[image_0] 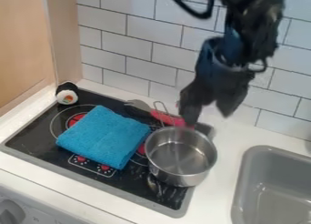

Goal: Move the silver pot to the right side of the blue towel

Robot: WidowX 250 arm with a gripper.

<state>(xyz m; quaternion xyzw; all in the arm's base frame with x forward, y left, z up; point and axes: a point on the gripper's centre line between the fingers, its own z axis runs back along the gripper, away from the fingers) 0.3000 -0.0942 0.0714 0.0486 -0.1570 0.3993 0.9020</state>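
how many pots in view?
1. The silver pot sits on the right part of the stove, just right of the blue towel, near the open pincer. The sink is cut off by the view's edge; can't rule out another there.

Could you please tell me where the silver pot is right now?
In the camera view, the silver pot sits at the right edge of the stovetop, just right of the blue towel and left of the grey sink.
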